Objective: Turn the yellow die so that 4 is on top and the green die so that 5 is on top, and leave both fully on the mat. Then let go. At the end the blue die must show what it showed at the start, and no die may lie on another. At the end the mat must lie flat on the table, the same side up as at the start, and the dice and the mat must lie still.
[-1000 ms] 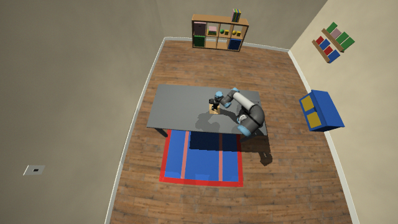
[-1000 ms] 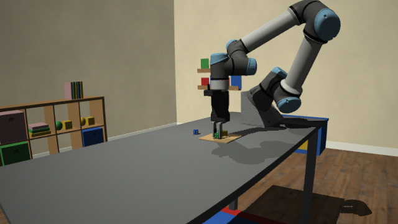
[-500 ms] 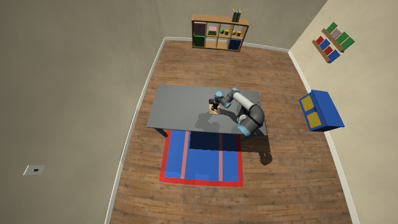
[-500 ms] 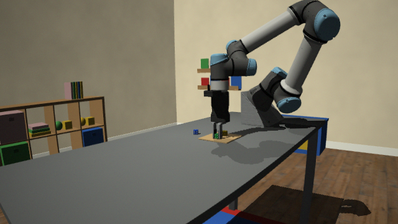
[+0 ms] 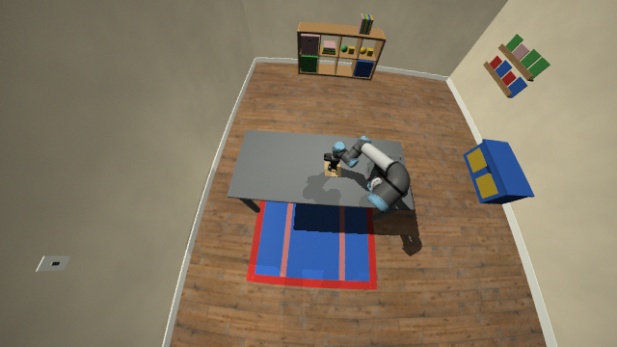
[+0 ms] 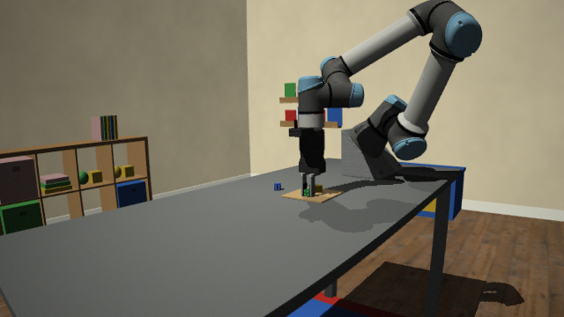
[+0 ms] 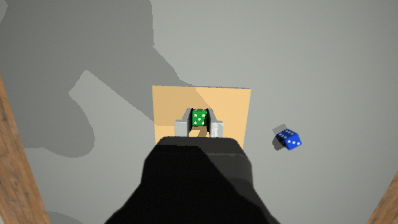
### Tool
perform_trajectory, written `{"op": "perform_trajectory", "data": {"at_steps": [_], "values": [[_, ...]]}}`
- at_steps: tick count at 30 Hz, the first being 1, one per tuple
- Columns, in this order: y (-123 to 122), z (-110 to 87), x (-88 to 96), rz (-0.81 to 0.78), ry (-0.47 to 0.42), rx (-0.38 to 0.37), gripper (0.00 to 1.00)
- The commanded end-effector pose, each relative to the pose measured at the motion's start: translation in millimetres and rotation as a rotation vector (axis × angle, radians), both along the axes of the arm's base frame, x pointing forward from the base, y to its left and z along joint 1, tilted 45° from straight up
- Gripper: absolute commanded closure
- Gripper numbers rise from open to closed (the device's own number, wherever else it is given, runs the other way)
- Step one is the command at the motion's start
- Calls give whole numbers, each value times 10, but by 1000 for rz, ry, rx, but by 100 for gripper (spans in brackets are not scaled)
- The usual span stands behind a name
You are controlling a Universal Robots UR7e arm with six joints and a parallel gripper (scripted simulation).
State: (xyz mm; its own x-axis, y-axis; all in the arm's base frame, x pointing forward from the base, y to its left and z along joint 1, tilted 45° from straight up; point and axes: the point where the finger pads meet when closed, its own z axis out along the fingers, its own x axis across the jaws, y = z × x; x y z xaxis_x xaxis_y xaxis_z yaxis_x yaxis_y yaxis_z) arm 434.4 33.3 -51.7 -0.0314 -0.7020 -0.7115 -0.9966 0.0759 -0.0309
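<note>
I'm standing in what is looking like a children's playroom. A low wooden cubby shelf [image 5: 341, 29] [image 6: 147, 172] is holding coloured bins, balls and blocks beyond the grey table's [image 5: 280, 164] [image 6: 176, 246] far edge. A blue-and-red rectangular floor mat [image 5: 313, 284] [image 6: 323, 299] is spreading below its near edge, and a blue cabinet with yellow panels [image 5: 510, 169] [image 6: 458, 194] is standing past one end.

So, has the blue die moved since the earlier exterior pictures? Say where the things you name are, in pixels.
No, no visible shift: the blue die [image 6: 278, 187] [image 7: 289, 139] sits off the mat [image 5: 333, 173] [image 6: 292, 196] [image 7: 170, 102], same gap.
</note>
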Motion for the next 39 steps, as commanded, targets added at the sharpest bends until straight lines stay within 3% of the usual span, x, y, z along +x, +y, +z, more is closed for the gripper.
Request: {"op": "perform_trajectory", "data": {"at_steps": [1,16,20,22,23,25,26,30,31,39], "values": [[-5,2,3,-1,-1,-1,60],[-5,2,3,-1,-1,-1,60],[-5,2,3,-1,-1,-1,48],[-5,2,3,-1,-1,-1,48],[-5,2,3,-1,-1,-1,42],[-5,2,3,-1,-1,-1,42],[-5,2,3,-1,-1,-1,36],[-5,2,3,-1,-1,-1,36],[-5,2,3,-1,-1,-1,30],[-5,2,3,-1,-1,-1,30]]}}
